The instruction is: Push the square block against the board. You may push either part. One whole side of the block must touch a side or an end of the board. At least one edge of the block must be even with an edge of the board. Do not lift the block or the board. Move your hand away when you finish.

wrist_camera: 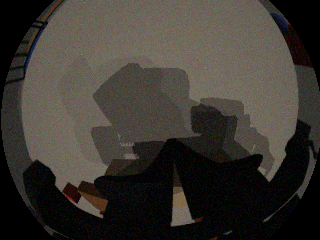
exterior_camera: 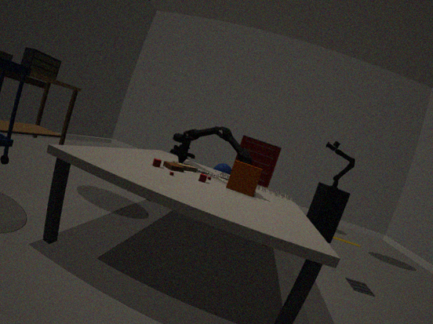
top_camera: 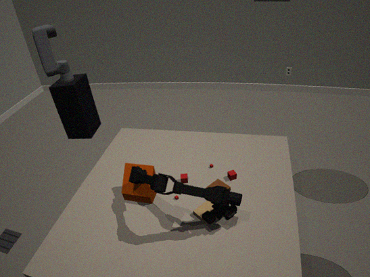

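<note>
looking at the top view, near to far, you've got the closed gripper [top_camera: 219,213] [exterior_camera: 182,159] [wrist_camera: 171,142] low over the near side of the pale board [top_camera: 201,210] [wrist_camera: 179,198], fingertips together, nothing held. can't tell if the tips touch the table [top_camera: 160,270] [exterior_camera: 188,197] [wrist_camera: 240,50].

your board lies flat right of the orange box [top_camera: 139,196] [exterior_camera: 244,177], partly hidden by the gripper. your brown square block [top_camera: 218,183] [wrist_camera: 93,195] is on the far side of the board, flat on the table, partly covered by the black arm [top_camera: 194,189] [exterior_camera: 199,132]. the arm hides the join, so you can't confirm side contact or an even edge.

small red ball [top_camera: 176,197] [exterior_camera: 209,178] sits between box and board. farther back you have one red cube [top_camera: 184,178] [exterior_camera: 203,178] near the box and another [top_camera: 232,174] [exterior_camera: 156,162] [wrist_camera: 71,192] right of the block; second red ball [top_camera: 211,165] [exterior_camera: 172,173] is farthest of these. past the table, far left, a grey arm [top_camera: 45,56] stands on a black pedestal [top_camera: 79,108].
</note>
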